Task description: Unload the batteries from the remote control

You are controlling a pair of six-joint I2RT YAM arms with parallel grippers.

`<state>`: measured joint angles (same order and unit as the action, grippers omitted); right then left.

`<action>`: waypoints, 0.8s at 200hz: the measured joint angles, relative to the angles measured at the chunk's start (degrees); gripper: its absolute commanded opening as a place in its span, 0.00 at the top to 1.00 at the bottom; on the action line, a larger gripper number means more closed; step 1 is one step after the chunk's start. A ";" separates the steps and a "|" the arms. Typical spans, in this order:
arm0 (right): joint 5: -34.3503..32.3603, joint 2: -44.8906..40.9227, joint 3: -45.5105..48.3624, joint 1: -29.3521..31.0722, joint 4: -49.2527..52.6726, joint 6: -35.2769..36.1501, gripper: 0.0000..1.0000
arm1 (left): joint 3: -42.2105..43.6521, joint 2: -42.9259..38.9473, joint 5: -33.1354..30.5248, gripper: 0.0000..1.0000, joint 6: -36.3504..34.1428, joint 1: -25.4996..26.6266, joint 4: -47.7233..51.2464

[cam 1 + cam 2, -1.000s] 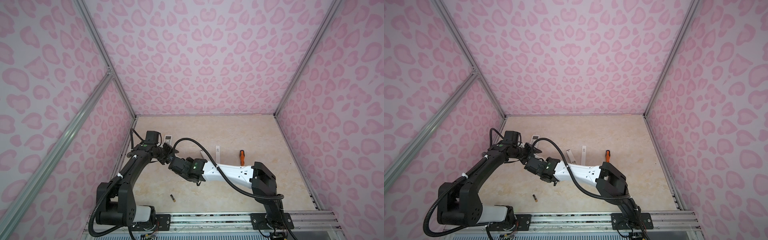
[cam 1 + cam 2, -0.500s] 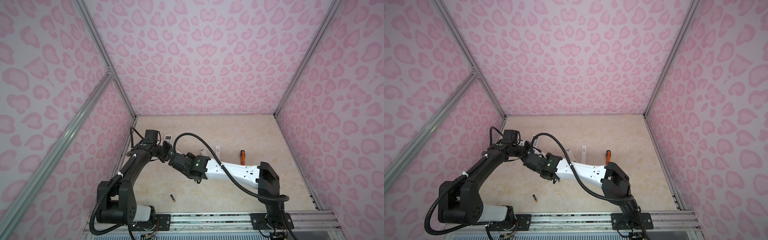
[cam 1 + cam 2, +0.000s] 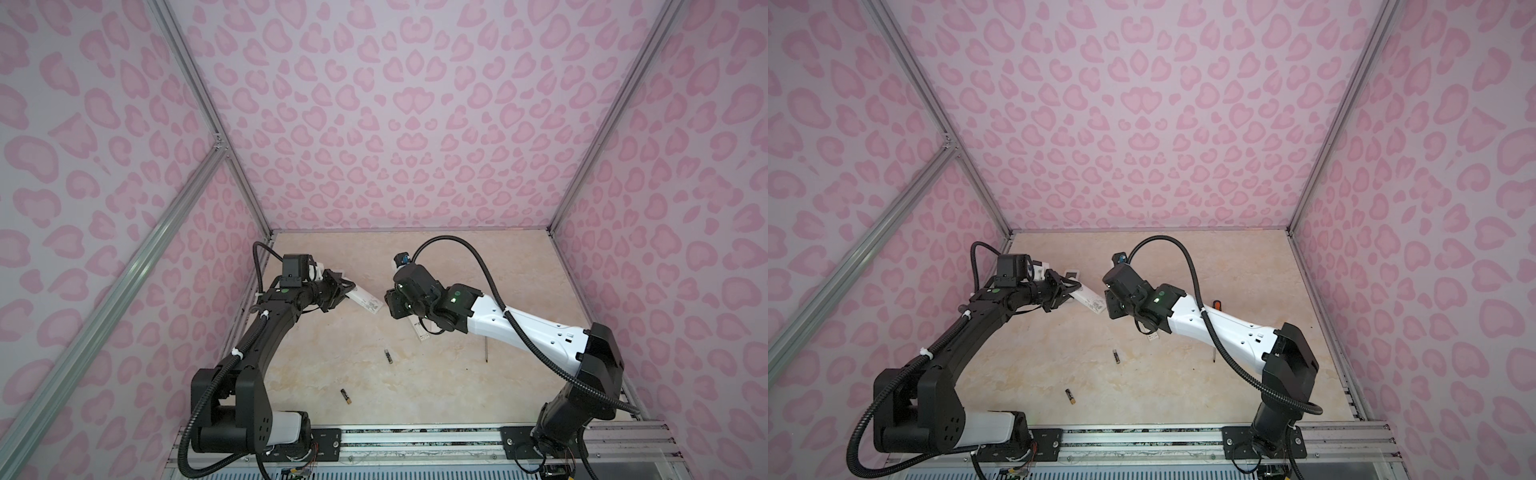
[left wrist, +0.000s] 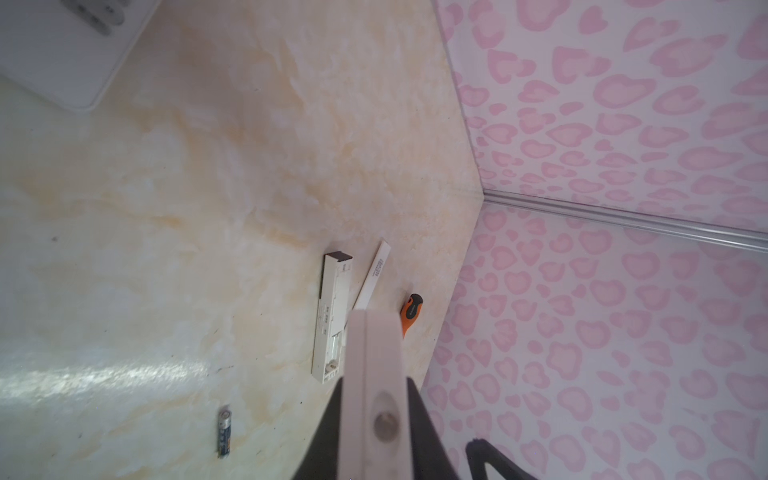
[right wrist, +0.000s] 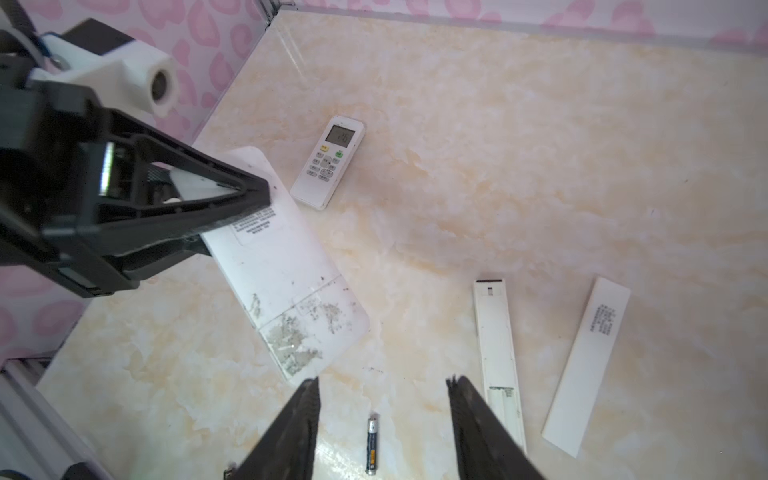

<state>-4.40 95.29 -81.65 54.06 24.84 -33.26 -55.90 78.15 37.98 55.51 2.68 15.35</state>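
Observation:
My left gripper (image 3: 345,287) is shut on one end of a big white remote control (image 3: 366,301), held off the table. The right wrist view shows the remote control's scuffed back (image 5: 286,282) with its cover shut and the left fingers (image 5: 249,195) clamped across it. The left wrist view shows it edge-on (image 4: 374,365). My right gripper (image 5: 384,380) hangs open and empty above a black battery with a gold end (image 5: 372,444). In both top views that battery (image 3: 387,356) (image 3: 1116,356) lies mid-table, and a second battery (image 3: 346,396) (image 3: 1071,396) lies nearer the front.
A small white remote with a display (image 5: 328,162) lies beyond the held one. A slim white remote with its compartment open (image 5: 498,357) and a flat white cover plate (image 5: 586,365) lie under the right arm. An orange-handled screwdriver (image 3: 1217,304) lies further right.
My right gripper has risen higher above the table, and its jaws have opened. A second battery now shows on the table beneath it. The left arm has hardly moved.

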 measured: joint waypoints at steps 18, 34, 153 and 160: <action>4.92 -2.16 4.24 -2.62 -4.44 -4.48 0.49 | 1.36 -1.03 0.00 0.97 -0.22 -0.07 -5.73; 8.13 -3.69 7.32 -4.81 -8.35 -8.48 0.49 | 4.20 -1.86 0.02 0.97 0.44 -0.09 -11.45; 27.17 1.79 14.80 -10.32 -31.80 -32.13 0.50 | 11.56 -5.33 0.81 0.97 8.04 1.11 -34.88; 27.15 1.75 14.80 -10.34 -32.11 -32.37 0.50 | 11.63 -5.44 0.63 0.97 8.33 1.14 -35.23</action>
<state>22.74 97.03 -66.85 43.72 -7.27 -65.63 -44.27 72.71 38.61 63.83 3.81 -19.88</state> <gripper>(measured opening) 0.497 0.196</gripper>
